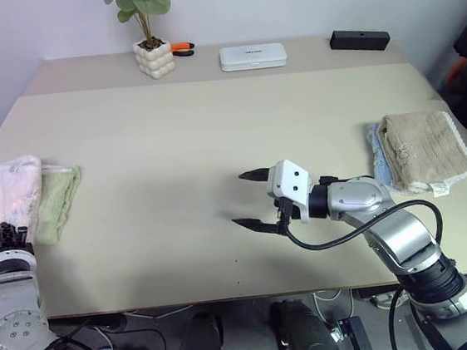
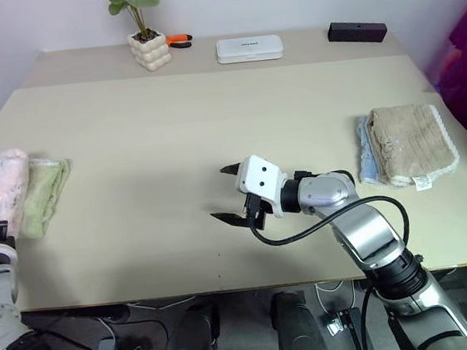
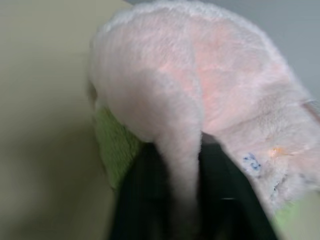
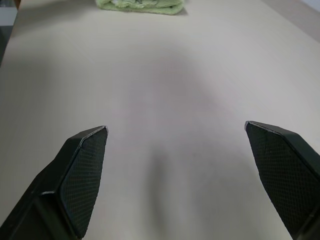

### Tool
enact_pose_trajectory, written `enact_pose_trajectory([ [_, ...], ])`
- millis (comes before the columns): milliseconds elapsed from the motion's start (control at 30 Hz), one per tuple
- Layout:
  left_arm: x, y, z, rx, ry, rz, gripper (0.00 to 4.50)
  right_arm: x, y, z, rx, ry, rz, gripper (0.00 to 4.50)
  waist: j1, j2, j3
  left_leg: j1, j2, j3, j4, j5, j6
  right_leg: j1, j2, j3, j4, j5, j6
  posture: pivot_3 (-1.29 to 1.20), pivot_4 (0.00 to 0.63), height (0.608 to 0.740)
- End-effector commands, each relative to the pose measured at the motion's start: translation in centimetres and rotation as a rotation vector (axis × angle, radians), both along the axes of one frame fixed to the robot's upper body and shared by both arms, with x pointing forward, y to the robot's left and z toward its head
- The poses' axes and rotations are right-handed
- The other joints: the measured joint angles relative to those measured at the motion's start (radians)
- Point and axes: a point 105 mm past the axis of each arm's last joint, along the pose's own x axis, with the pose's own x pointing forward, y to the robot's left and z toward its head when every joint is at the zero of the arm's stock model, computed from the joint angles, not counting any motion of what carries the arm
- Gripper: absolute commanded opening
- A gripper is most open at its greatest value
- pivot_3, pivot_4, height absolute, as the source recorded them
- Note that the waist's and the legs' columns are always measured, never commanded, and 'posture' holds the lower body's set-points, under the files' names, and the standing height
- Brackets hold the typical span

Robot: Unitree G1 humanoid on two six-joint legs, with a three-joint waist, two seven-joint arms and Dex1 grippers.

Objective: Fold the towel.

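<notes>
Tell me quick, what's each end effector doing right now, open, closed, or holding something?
Left end effector: fingers either side of a fold of the pink towel; whether they grip it cannot be told.
Right end effector: open, holding nothing, over the table.

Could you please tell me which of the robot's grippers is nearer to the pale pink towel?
Left. The left gripper is right at the pink towel by the table's left edge, a fold of it between its fingers. The right gripper hangs open over mid-table, well away.

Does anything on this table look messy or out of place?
Yes: the pink towel lies in a lump on the green folded towel at the table's left edge, a fold hanging between the left tool's fingers.
</notes>
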Motion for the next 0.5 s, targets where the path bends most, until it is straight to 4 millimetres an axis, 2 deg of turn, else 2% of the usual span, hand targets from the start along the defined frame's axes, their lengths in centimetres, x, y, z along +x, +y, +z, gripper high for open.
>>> enact_pose_trajectory([
  [33, -0.9, 0.5, 1.5, 0.019, -0.053, 0.051, 3.08, -0.1, -0.1, 1.0, 0.0, -0.047, 0.026, 4.5, -0.004, 0.0, 0.0, 0.0, 0.0, 0.0, 0.0, 0.0, 0.0, 0.0, 0.0, 0.0, 0.0, 0.0, 0.0, 0.0, 0.15, 0.737],
  [100, -1.6, 1.0, 2.1, 0.019, -0.089, 0.088, 4.09, 0.0, -0.2, 0.9, -0.004, -0.048, 0.026, 4.5, -0.01, 0.0, 0.0, 0.0, 0.0, 0.0, 0.0, 0.0, 0.0, 0.0, 0.0, 0.0, 0.0, 0.0, 0.0, 0.0, 0.15, 0.737],
  [133, -2.0, 1.4, 2.6, 0.023, -0.115, 0.115, 4.45, 0.0, -0.3, 0.9, -0.007, -0.048, 0.025, 4.5, -0.011, 0.0, 0.0, 0.0, 0.0, 0.0, 0.0, 0.0, 0.0, 0.0, 0.0, 0.0, 0.0, 0.0, 0.0, 0.0, 0.15, 0.737],
  [233, -4.3, 3.1, 5.5, 0.18, -0.142, 0.218, 4.45, 0.3, -0.7, 0.8, -0.018, -0.049, 0.014, 4.5, -0.016, 0.0, 0.0, 0.0, 0.0, 0.0, 0.0, 0.0, 0.0, 0.0, 0.0, 0.0, 0.0, 0.0, 0.0, 0.0, 0.15, 0.737],
  [300, -4.3, 2.9, 7.7, 0.314, -0.138, 0.205, 4.45, 0.6, -1.2, 0.9, -0.024, -0.05, 0.002, 4.5, -0.017, 0.0, 0.0, 0.0, 0.0, 0.0, -0.001, 0.0, 0.0, -0.001, 0.001, 0.0, 0.0, 0.0, 0.0, 0.0, 0.15, 0.737],
  [367, -3.2, 1.7, 9.9, 0.48, -0.112, 0.119, 4.45, 1.1, -1.7, 1.0, -0.022, -0.05, -0.023, 4.5, -0.014, 0.0, 0.0, 0.0, 0.0, 0.0, -0.001, 0.0, 0.0, -0.001, 0.001, 0.0, 0.0, -0.001, -0.001, 0.0, 0.15, 0.737],
  [433, -1.5, -0.6, 11.0, 0.624, -0.076, -0.013, 4.45, 1.6, -2.4, 1.2, -0.015, -0.049, -0.051, 4.5, -0.008, 0.0, 0.0, 0.0, 0.0, 0.0, -0.001, 0.0, 0.0, 0.0, 0.001, 0.0, 0.0, -0.002, -0.003, 0.0, 0.15, 0.737],
  [467, -0.6, -1.9, 11.2, 0.688, -0.056, -0.084, 4.45, 1.9, -2.8, 1.3, -0.011, -0.048, -0.065, 4.5, -0.006, 0.0, 0.0, 0.0, 0.0, 0.0, 0.0, 0.0, 0.0, 0.0, 0.0, 0.0, 0.0, -0.002, -0.003, 0.0, 0.15, 0.737],
  [500, 1.1, -4.7, 11.0, 0.779, -0.036, -0.246, 4.45, 2.5, -3.1, 1.6, 0.01, -0.047, -0.102, 4.5, -0.005, 0.0, 0.0, 0.0, 0.0, 0.001, 0.0, 0.0, 0.0, 0.001, 0.0, 0.0, -0.001, -0.002, -0.003, 0.0, 0.15, 0.737],
])
